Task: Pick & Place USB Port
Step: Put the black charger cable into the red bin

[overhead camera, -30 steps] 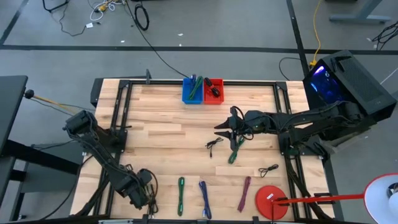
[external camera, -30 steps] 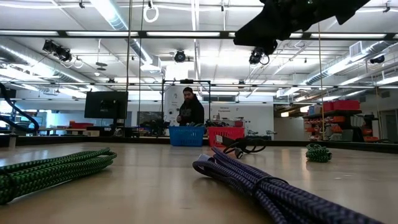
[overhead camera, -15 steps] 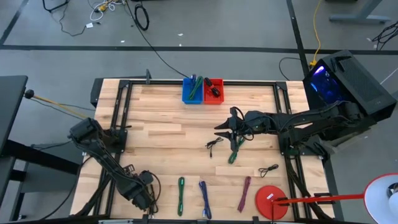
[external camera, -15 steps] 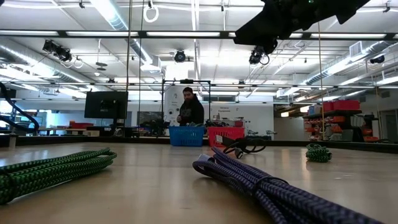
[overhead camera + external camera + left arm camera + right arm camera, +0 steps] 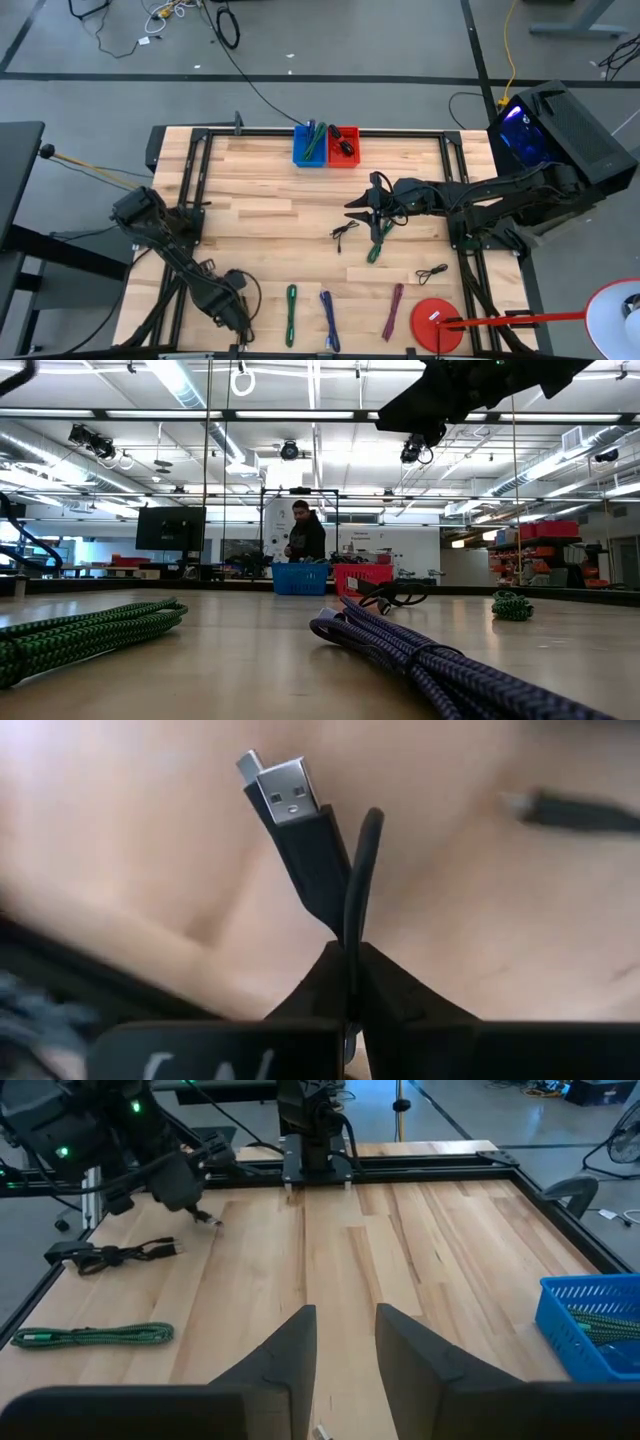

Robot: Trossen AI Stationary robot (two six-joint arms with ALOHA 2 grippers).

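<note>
The left gripper sits at the lower left of the high view, above the near left part of the light wooden slatted table. In the left wrist view its fingers are pressed together on a black USB cable; the cable's silver plug end stands clear above the fingertips, and a thin loop of the same cable rises beside it. In the right wrist view, the same gripper appears at the upper left of the frame with the plug end hanging just below it, above the table surface.

The right gripper hovers near the centre of the high view, its jaws apart with nothing between them; its fingers show a clear gap in the right wrist view.

A blue plastic basket and a red plastic basket stand side by side, touching, at the upper centre of the high view. A loose black cable and a green coiled cable lie just below the right gripper. A green bundled cable, a blue bundled cable and a purple bundled cable lie in a row along the lower edge. A person stands beyond the table in the low view
</note>
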